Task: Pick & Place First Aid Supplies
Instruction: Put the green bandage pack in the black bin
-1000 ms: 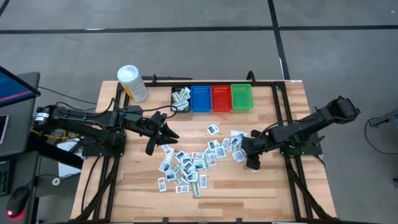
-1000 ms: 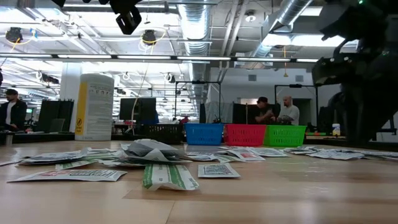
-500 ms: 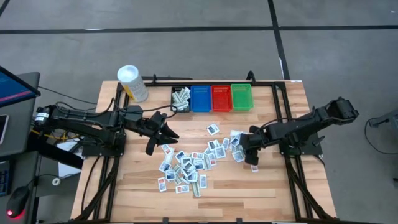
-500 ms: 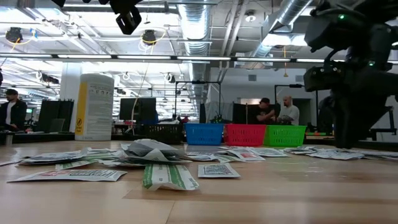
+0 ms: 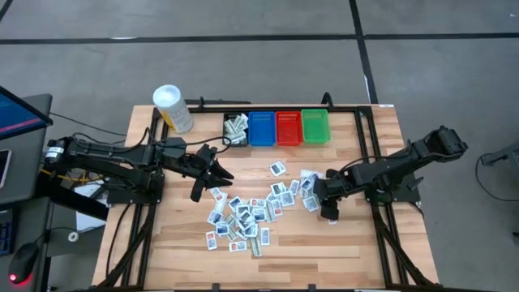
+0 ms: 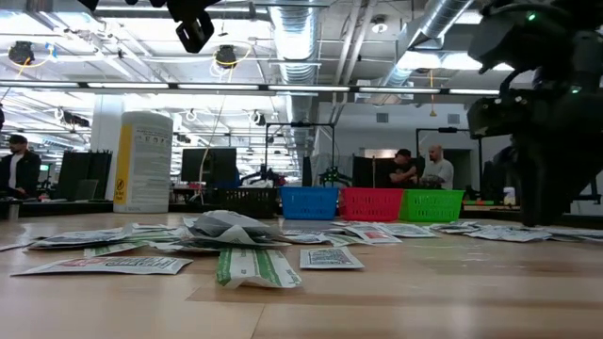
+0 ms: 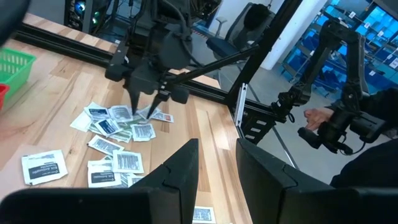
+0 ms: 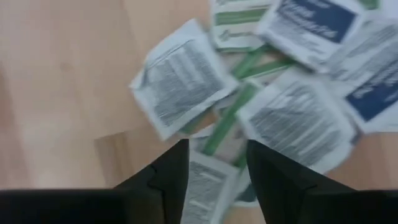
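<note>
High view: right end effector [image 5: 328, 212] has dropped back over the packets [image 5: 243, 217] scattered mid-table, fingers [image 8: 171, 171] spread, empty. Left end effector [image 5: 212, 183] unchanged, fingers parted, empty.

White packets [image 5: 243, 212] with blue and green print, blue bin [image 5: 261, 128], red bin [image 5: 289, 128], green bin [image 5: 315, 126]

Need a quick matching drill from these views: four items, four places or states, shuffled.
Items:
1. black bin
2. blue bin
3. white tub
4. right gripper

Places or states:
A. shows no packets inside
B. down at the pile's right edge
C. holds packets
D. stands upright at the far left corner

Pairs: 1-C, 2-A, 3-D, 4-B
</note>
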